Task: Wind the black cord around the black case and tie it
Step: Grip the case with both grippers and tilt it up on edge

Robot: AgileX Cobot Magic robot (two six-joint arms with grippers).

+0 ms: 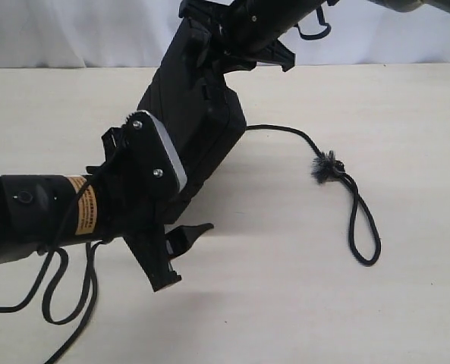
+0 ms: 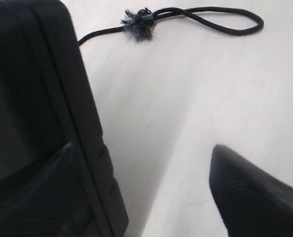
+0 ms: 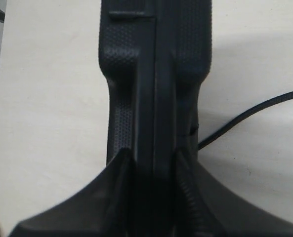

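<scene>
**Left jaws spread beside the tilted case, right jaws clamped on its edge**

Your left gripper (image 1: 188, 255) sat nearest the lens, at the lower left of the exterior view. It showed as a matte black body with a white plate (image 1: 168, 155) fixed by two screws, and a yellow label (image 1: 84, 206) on the arm behind. Its jaws stood spread and pinched nothing. In the left wrist view one finely ribbed finger (image 2: 250, 197) lay well apart from the case, with bare table (image 1: 361, 303) between them.

The black case (image 1: 198, 121) leaned steeply from the centre up to the top of the frame, flat and rectangular with rounded corners. Your left wrist hid its lower end. Your right gripper (image 1: 240, 49) was pressed onto its upper end. In the right wrist view both fingers hugged the pebbled, stepped edge.

The black cord (image 1: 293, 133) was thin and braided. It ran from the case's right side across the pale table to a fuzzy grey frayed knot (image 1: 327, 168), then into a long narrow loop (image 1: 365, 227) lying flat at the right.
</scene>
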